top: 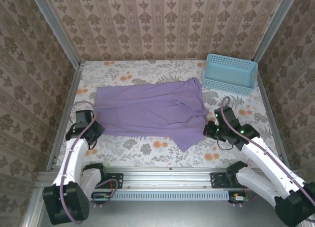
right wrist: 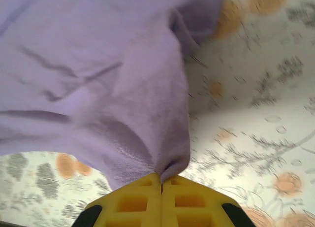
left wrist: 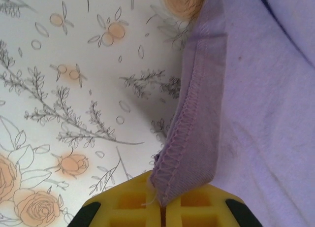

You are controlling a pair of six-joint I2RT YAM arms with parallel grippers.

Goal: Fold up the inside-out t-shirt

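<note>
Top external: basket [top: 229, 84] nr t-shirt [top: 147, 109]

A light blue plastic basket [top: 230, 73], its walls a lattice of small holes, sits upright at the far right corner of the table, close to the back wall. The table is covered by a white floral cloth [top: 147, 148] printed with orange roses and thin grey leafy sprigs. Up close the sprigs are fine line drawings. Wallpaper [top: 162, 20] in beige with brown damask bands lines the three walls around the table. Grey metal posts [top: 56, 27] rise at the back corners. A silver metal rail [top: 167, 180] runs along the near edge.
</note>
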